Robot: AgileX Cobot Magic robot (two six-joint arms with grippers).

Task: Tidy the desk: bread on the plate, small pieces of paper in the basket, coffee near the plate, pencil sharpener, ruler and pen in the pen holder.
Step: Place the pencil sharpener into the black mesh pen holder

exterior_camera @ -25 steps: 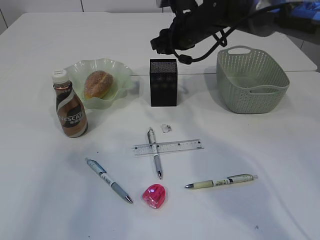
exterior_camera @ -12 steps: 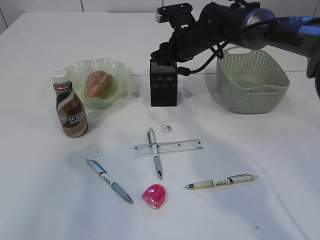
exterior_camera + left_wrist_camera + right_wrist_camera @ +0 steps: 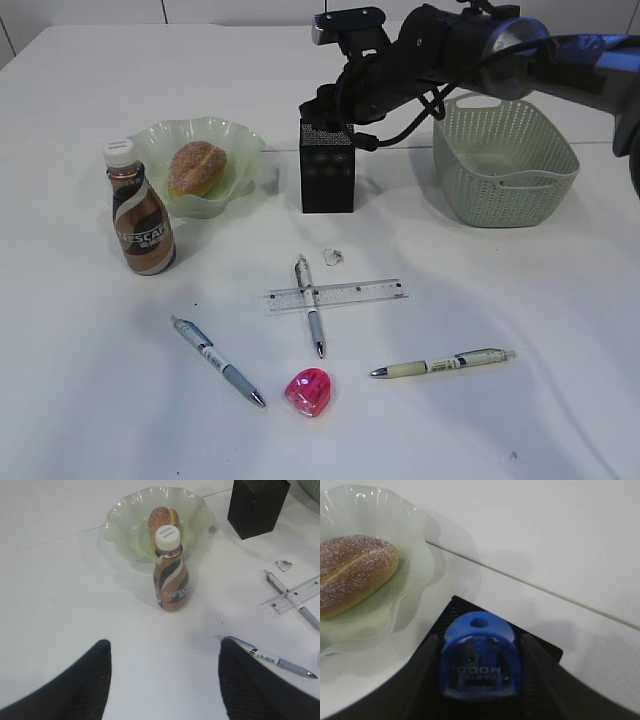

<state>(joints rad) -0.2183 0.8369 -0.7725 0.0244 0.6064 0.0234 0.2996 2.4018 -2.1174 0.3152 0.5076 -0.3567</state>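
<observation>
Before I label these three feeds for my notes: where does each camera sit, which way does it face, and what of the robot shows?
Exterior: in front, slanted down over the desk; the right arm reaches over the pen holder.
Left wrist: high above the coffee and plate; both open fingers show.
Right wrist: just above the pen holder; the right hand grips a blue sharpener.
All three share the plate and bread.

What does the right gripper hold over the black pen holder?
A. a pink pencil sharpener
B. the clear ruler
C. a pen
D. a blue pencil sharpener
D: in the right wrist view, a blue pencil sharpener sits between the right gripper's fingers, above the pen holder.
</observation>
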